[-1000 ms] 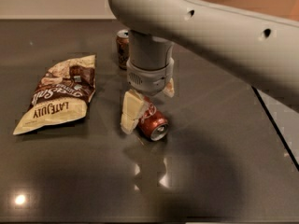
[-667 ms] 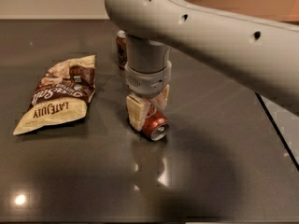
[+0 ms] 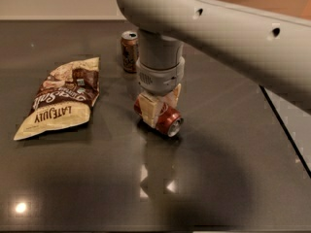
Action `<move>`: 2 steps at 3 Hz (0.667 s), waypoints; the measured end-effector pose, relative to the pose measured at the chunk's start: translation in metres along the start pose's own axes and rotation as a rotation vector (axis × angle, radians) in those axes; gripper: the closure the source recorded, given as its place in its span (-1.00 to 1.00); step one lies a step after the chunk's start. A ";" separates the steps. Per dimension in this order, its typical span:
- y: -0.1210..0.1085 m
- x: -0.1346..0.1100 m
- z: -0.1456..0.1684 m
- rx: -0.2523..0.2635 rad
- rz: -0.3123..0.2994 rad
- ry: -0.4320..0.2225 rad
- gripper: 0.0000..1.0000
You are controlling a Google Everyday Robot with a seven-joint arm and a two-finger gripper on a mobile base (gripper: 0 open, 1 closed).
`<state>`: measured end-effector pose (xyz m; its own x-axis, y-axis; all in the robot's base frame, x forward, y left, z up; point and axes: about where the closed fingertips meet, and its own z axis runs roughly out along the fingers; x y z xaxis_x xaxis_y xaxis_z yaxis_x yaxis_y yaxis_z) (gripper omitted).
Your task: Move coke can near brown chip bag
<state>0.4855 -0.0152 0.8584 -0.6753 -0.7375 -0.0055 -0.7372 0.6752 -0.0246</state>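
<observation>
- The gripper (image 3: 159, 105) is closed on the coke can (image 3: 168, 122), which is laid on its side between the fingers (image 3: 147, 109).
- The brown chip bag (image 3: 60, 98) is found well apart, left of the gripper.

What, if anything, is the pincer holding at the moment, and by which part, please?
The pincer grips the coke can across the middle of its body; the can lies on its side on the table.
</observation>
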 end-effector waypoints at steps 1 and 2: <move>-0.012 -0.013 -0.023 0.038 -0.093 -0.038 1.00; -0.020 -0.039 -0.041 0.059 -0.254 -0.072 1.00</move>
<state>0.5253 0.0004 0.9001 -0.4638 -0.8837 -0.0627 -0.8790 0.4678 -0.0925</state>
